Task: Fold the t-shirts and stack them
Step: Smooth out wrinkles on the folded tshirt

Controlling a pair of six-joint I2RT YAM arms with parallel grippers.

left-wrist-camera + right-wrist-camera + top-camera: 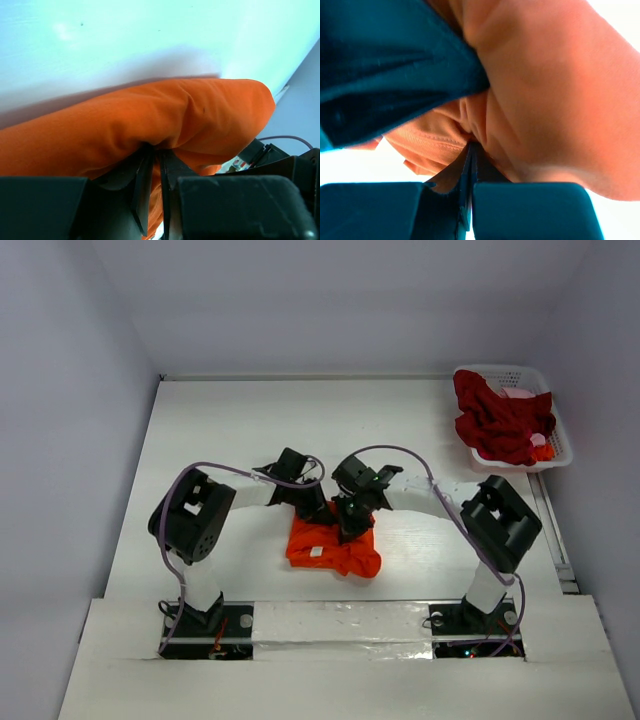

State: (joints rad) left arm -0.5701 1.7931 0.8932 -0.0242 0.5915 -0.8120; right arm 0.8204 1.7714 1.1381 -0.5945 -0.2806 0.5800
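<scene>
The bright orange-red cloth t-shirt (330,548) lies bunched on the white tabletop (220,430) between the arms. The left fingers (142,190) and right fingers (452,172) are each clamped on a fold of it. The dark crimson cloth t-shirt (500,420) sits in the white lattice plastic basket (525,375), far right.

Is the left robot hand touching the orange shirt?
Touching. The left wrist view shows the left gripper pinching a fold of the orange shirt between its closed fingers.
</scene>
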